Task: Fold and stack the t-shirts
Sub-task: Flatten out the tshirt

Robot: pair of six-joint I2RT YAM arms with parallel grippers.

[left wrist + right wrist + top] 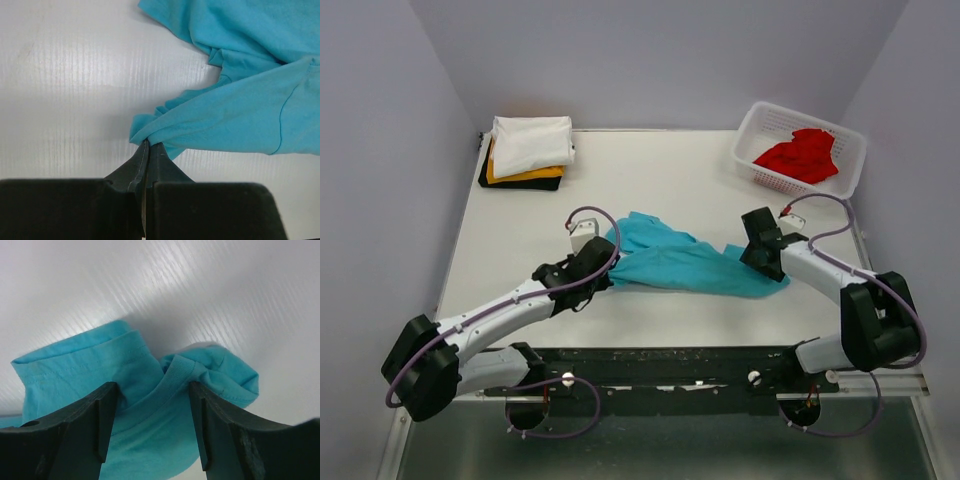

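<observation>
The teal-blue t-shirt [685, 262] lies crumpled and stretched across the middle of the table. My left gripper [603, 277] is shut on its left edge; the left wrist view shows the fingertips [148, 148] pinching a bunched fold of teal cloth [235, 105]. My right gripper [757, 262] is open over the shirt's right end; in the right wrist view its fingers [107, 410] stand apart astride a raised fold of the cloth. A red t-shirt [804, 155] lies in the basket. White [532, 142], yellow-orange [525, 175] and black [520, 184] shirts sit folded in a stack at the back left.
The white lattice basket [758, 126] stands at the back right corner. Grey walls close in the table on three sides. The arm bases and a dark rail [660, 365] run along the near edge.
</observation>
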